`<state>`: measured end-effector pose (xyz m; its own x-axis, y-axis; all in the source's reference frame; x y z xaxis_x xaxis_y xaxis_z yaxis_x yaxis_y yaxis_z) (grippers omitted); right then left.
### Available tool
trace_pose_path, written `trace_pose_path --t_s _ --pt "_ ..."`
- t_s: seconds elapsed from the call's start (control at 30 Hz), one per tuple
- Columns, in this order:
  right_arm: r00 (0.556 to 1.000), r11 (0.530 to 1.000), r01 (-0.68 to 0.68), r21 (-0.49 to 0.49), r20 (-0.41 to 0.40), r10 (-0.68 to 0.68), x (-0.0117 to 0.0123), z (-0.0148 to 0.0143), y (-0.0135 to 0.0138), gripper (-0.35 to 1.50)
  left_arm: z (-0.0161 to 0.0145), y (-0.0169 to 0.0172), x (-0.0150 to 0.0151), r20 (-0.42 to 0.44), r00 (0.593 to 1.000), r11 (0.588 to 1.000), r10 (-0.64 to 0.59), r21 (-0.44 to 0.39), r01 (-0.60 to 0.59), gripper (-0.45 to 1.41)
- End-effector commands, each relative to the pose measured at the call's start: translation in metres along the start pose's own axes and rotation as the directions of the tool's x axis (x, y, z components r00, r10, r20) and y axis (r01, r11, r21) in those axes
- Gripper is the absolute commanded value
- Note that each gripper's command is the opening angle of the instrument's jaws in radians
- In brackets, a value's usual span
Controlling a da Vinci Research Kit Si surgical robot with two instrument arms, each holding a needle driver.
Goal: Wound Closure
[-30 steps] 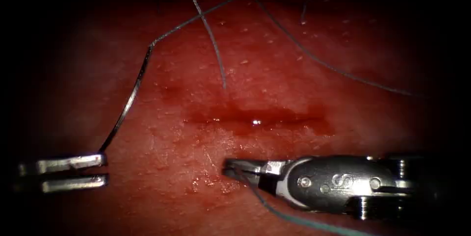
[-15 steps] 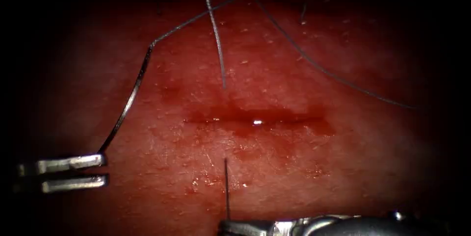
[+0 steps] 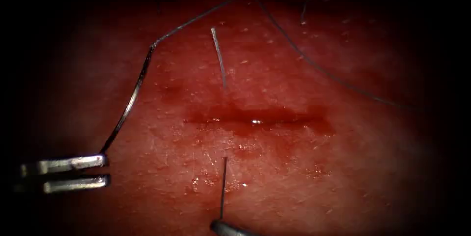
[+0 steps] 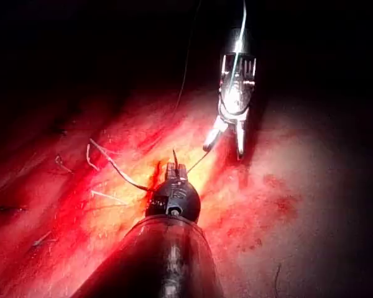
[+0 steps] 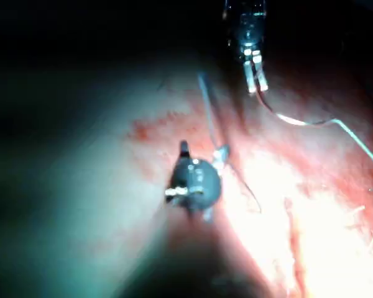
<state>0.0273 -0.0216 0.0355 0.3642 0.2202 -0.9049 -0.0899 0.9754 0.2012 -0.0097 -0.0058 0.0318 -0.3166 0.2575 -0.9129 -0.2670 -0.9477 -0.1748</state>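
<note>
The cut runs across the middle of the tissue. My left tool at the left edge is shut on the curved needle, gripping the end away from the thread; the needle arcs up free of the tissue. Its thread loops over the top and off to the right. A short thread tail enters the tissue above the cut, and thread comes out below it, reaching the tip of my right tool. The left wrist view shows the right tool with jaws spread.
Red fluid wets the cut and the tissue just below it. A short loose thread end lies at the far upper right.
The right tool has drawn back down past the lower edge, pulling thread through; the tail above the cut has shortened. Its jaws have parted. The left tool and needle stayed still.
</note>
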Motion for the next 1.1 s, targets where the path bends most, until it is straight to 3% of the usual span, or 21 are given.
trace_pose_path --t_s 0.03,0.13,0.27,0.5,0.67,0.7,0.77,0.8,0.97,1.1 --pt "1.0 1.0 -0.011 -0.005 0.024 0.011 -0.0011 -0.0003 0.0007 1.11 0.0006 -0.0001 -0.0002 -0.001 1.0 1.0 -0.001 0.002 0.001 -0.45" --pt "0.995 1.0 -0.011 -0.018 0.099 0.013 -0.0024 -0.0015 0.0027 1.11 0.0007 -0.0005 -0.0004 -0.001 1.0 1.0 -0.001 0.013 0.001 -0.45" --pt "0.987 0.994 -0.076 -0.077 0.132 0.086 -0.0039 -0.0026 0.0059 1.0 0.0006 -0.0013 -0.0009 0.009 1.0 0.999 0.0 0.039 0.0 -0.45" --pt "0.957 0.954 -0.251 -0.166 0.107 0.271 -0.0055 -0.0018 0.0111 0.93 0.0007 -0.0031 -0.0022 0.028 1.0 0.994 0.0 0.106 -0.003 -0.45" --pt "0.922 0.908 -0.359 -0.217 0.07 0.382 -0.0066 0.0009 0.0138 0.86 0.0022 -0.0067 -0.0039 0.049 0.999 0.989 0.001 0.145 -0.008 -0.45" --pt "0.897 0.878 -0.416 -0.237 0.055 0.439 -0.0072 0.0021 0.0144 0.81 0.003 -0.0077 -0.0045 0.052 0.999 0.988 0.003 0.155 -0.011 -0.45" --pt "0.815 0.786 -0.558 -0.265 0.006 0.58 -0.008 0.0043 0.0154 0.36 0.0045 -0.0085 -0.0061 0.082 0.997 0.987 0.017 0.16 -0.03 -0.45" --pt "0.777 0.745 -0.604 -0.282 -0.001 0.629 -0.0084 0.0058 0.0157 0.22 0.0052 -0.0084 -0.0073 0.107 0.994 0.987 0.029 0.154 -0.045 -0.45" --pt "0.718 0.677 -0.66 -0.324 -0.008 0.696 -0.0096 0.0094 0.0165 0.56 0.0059 -0.0076 -0.0103 0.167 0.984 0.987 0.06 0.14 -0.084 -0.45" --pt "0.702 0.654 -0.674 -0.342 -0.023 0.712 -0.0101 0.0103 0.0176 0.66 0.006 -0.0079 -0.0116 0.206 0.976 0.984 0.068 0.145 -0.1 -0.45"
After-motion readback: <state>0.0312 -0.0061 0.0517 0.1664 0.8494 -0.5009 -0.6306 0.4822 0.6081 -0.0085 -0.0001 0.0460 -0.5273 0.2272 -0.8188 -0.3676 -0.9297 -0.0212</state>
